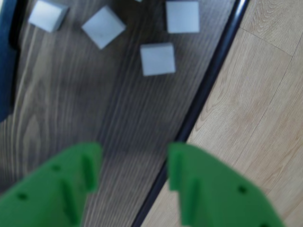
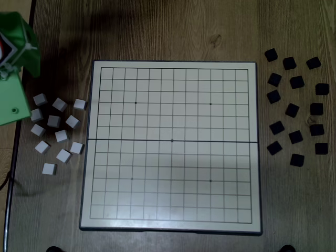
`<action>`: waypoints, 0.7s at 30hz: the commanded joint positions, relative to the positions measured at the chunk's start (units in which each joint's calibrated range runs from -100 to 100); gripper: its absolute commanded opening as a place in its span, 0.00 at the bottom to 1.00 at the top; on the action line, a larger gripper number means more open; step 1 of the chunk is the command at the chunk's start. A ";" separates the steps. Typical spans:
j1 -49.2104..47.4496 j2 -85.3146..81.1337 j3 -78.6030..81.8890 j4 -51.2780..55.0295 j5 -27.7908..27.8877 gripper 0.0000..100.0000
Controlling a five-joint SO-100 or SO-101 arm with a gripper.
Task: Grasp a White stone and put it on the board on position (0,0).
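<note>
Wrist view: the two green fingers (image 1: 135,182) stand wide apart at the bottom edge with nothing between them, over dark wood-grain desk (image 1: 71,109). A dark strip (image 1: 208,90), seemingly the desk's edge trim, runs diagonally from the top right down between the fingertips; right of it lies paler wood (image 1: 265,94). Ahead of the fingers, toward the top, sit four white stones. The nearest stone (image 1: 157,59) lies straight ahead of the gap, well clear of the fingertips. The others are further off: one (image 1: 182,16) beyond it, one (image 1: 103,26) ahead of the left finger, one (image 1: 48,14) near the top left corner. The wide spread suits a block of that width, and the fingers appear lined up for an approach rather than a grasp. The picture is blurred, so fine detail is uncertain.

Fixed view: the green arm (image 2: 16,63) fills the top left corner; the fingertips themselves cannot be made out here. Below and right of it the white stones lie in a loose cluster on the desk, beside the board's (image 2: 173,223) left rim, presumably kept there as the supply. The one closest to the arm (image 2: 40,99) is just beside the green body. Black stones (image 2: 294,110) are scattered off the opposite rim. The board holds no stones. The centre dot (image 2: 172,140), on the dark middle line, is bare and lies well apart from the arm, across half the board.
</note>
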 commanded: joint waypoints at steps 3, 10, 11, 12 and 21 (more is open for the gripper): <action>-0.70 -1.13 -0.65 -2.69 0.34 0.14; -1.70 0.23 -0.46 -3.10 -0.10 0.13; -1.89 0.32 -0.36 -3.18 -0.15 0.13; -2.07 0.40 -0.26 -3.18 -0.15 0.13; -2.80 0.74 2.83 -6.33 0.20 0.14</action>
